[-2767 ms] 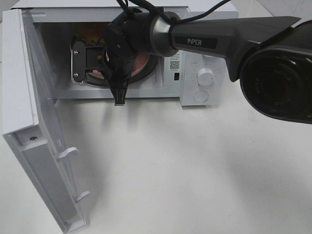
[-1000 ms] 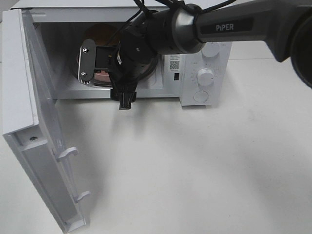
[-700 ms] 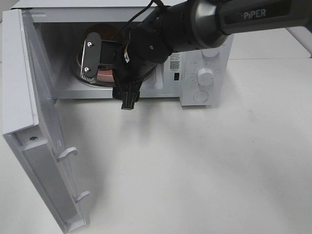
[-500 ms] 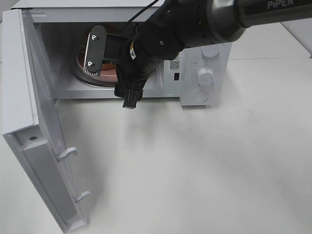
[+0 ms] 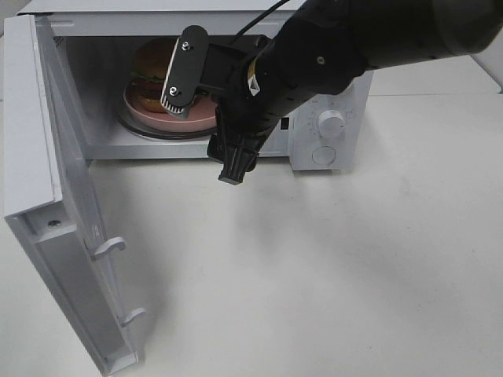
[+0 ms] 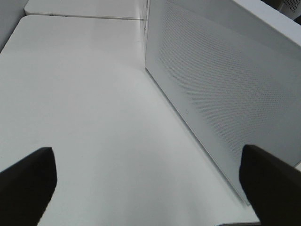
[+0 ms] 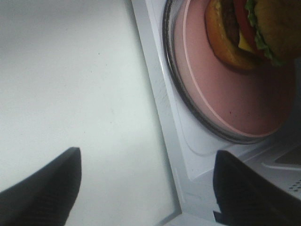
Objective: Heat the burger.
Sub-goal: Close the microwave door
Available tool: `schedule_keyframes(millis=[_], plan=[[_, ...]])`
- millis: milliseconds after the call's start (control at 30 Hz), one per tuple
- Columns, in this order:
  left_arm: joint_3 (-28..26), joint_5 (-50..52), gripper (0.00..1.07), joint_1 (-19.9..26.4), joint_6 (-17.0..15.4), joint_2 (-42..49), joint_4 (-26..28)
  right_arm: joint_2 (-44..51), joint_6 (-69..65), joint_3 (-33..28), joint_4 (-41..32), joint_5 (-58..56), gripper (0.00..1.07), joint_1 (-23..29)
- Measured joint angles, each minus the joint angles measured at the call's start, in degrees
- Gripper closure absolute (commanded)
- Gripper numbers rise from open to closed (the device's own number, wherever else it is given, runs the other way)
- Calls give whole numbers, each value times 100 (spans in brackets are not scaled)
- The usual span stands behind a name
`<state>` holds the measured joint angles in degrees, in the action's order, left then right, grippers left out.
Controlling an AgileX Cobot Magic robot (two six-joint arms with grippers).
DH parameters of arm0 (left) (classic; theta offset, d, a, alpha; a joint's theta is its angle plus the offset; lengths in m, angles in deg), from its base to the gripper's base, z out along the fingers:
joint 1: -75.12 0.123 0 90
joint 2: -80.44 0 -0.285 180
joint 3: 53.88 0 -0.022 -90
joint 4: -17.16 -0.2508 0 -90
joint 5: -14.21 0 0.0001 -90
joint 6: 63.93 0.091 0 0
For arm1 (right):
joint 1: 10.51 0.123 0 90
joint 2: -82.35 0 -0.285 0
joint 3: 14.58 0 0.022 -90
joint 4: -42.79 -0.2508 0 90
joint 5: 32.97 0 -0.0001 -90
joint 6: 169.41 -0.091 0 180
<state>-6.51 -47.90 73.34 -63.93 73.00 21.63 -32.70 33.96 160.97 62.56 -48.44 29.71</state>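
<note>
The burger (image 5: 152,63) (image 7: 249,26), with golden bun, lettuce, tomato and cheese, sits on a pink plate (image 5: 138,105) (image 7: 221,89) inside the open microwave (image 5: 314,161). The plate rests on the glass turntable (image 7: 175,101). My right gripper (image 5: 204,126) (image 7: 146,162) hovers just outside the microwave's opening, in front of the plate. It is open with nothing between its fingers. My left gripper (image 6: 148,162) is open and empty, well above the table beside the microwave door (image 6: 221,84). It does not show in the exterior high view.
The microwave door (image 5: 47,196) swings wide open to the left and reaches toward the table's front. The control panel with a round knob (image 5: 332,124) is on the microwave's right. White tabletop (image 5: 314,275) stretches in front.
My right gripper has drawn back out of the microwave, rising and shifting right. The burger and plate, earlier covered by it, now show inside. The left gripper is unchanged.
</note>
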Motion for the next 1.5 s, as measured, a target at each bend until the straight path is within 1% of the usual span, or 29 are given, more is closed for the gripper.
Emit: schedule_keyframes(millis=[133, 167, 200, 233, 300, 333, 400, 500, 567, 667, 733, 767, 833, 933, 1000, 1033, 1100, 1167, 1200, 1300, 1367, 1500], plan=[[0, 0, 9, 0, 0, 0, 0, 430, -344, -435, -23, -17, 31, 0], [0, 0, 9, 0, 0, 0, 0, 430, -344, -435, -23, -17, 31, 0], [0, 0, 9, 0, 0, 0, 0, 596, -504, -619, -46, -46, 31, 0], [0, 0, 9, 0, 0, 0, 0, 596, -504, -619, -46, -46, 31, 0], [0, 0, 9, 0, 0, 0, 0, 831, -791, -894, -46, -92, 31, 0], [0, 0, 9, 0, 0, 0, 0, 831, -791, -894, -46, -92, 31, 0], [0, 0, 9, 0, 0, 0, 0, 1157, -1266, -1295, -195, -109, 31, 0], [0, 0, 9, 0, 0, 0, 0, 1243, -1369, -1404, -246, -109, 31, 0], [0, 0, 9, 0, 0, 0, 0, 1558, -1742, -1816, -401, -120, 31, 0], [0, 0, 9, 0, 0, 0, 0, 1639, -1822, -1931, -447, -126, 31, 0], [0, 0, 9, 0, 0, 0, 0, 1977, -2114, -2320, -619, -218, 31, 0], [0, 0, 9, 0, 0, 0, 0, 1977, -2114, -2320, -619, -218, 31, 0], [0, 0, 9, 0, 0, 0, 0, 2269, -2257, -2573, -745, -321, 31, 0], [0, 0, 9, 0, 0, 0, 0, 2378, -2338, -2653, -785, -390, 31, 0], [0, 0, 9, 0, 0, 0, 0, 2825, -2567, -2888, -900, -716, 31, 0], [0, 0, 9, 0, 0, 0, 0, 2825, -2567, -2888, -900, -716, 31, 0], [0, 0, 9, 0, 0, 0, 0, 3134, -2750, -3025, -934, -1054, 31, 0], [0, 0, 9, 0, 0, 0, 0, 3220, -2790, -3054, -928, -1152, 31, 0], [0, 0, 9, 0, 0, 0, 0, 3426, -2848, -3083, -940, -1444, 31, 0], [0, 0, 9, 0, 0, 0, 0, 3529, -2893, -3083, -940, -1587, 31, 0], [0, 0, 9, 0, 0, 0, 0, 3908, -2968, -3088, -945, -2160, 31, 0], [0, 0, 9, 0, 0, 0, 0, 4183, -2968, -3100, -945, -2590, 31, 0]])
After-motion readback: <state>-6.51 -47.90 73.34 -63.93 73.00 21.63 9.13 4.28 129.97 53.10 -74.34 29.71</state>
